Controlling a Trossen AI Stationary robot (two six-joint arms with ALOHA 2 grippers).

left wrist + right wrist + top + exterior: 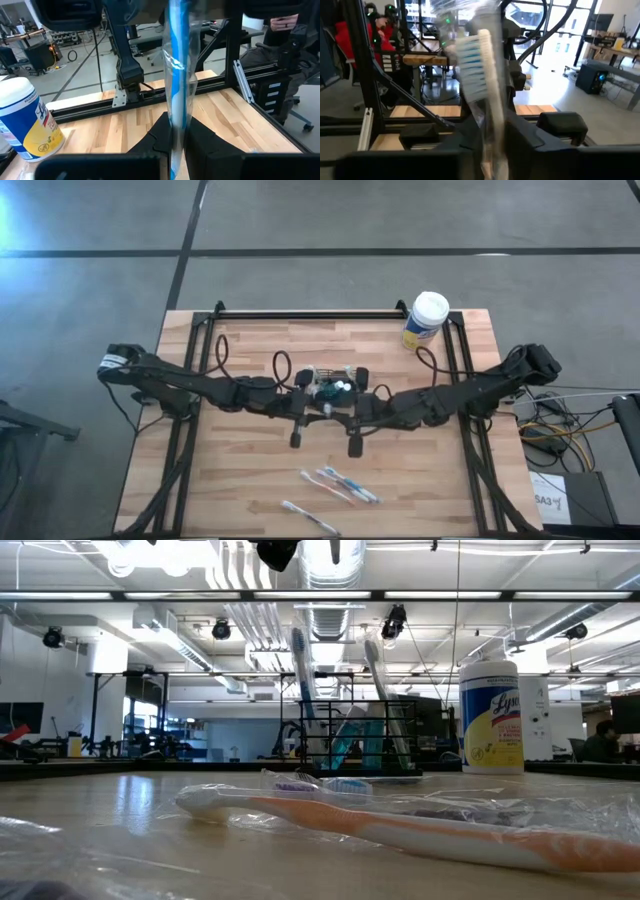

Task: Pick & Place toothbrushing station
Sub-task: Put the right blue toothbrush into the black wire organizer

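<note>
The black mesh caddy [330, 387] stands on the middle of the wooden table and shows far off in the low view [360, 735]. Two plastic-wrapped toothbrushes stand upright in it: a blue one [300, 660] and a white one [375, 670]. My left gripper [305, 395] reaches level from the left, high above the table in front of the caddy, and is shut on a third brush, a blue one [177, 75]. My right gripper [357, 402] reaches level from the right to meet it and is closing on the same brush, which has blue-and-white bristles [477, 60]. My left gripper [177, 132] pinches the blue brush's wrapped handle [178, 117] between its two fingers. It comes level from the table's left, across the brush. The brush stands upright above the fingers. What lies below the fingers is hidden. My right gripper [492, 135] is closing on the same brush's wrapped handle [492, 117] with its two fingers, below the head. It comes level from the table's right, across the brush. The brush stands nearly upright, bristle head up. Its lower end is hidden.
A white-lidded, yellow-labelled wipes canister [425, 320] stands at the far right corner. Several more wrapped toothbrushes [340, 485] lie near the table's front edge, one close to the low camera [400, 825]. Black frame rails run along the table's sides.
</note>
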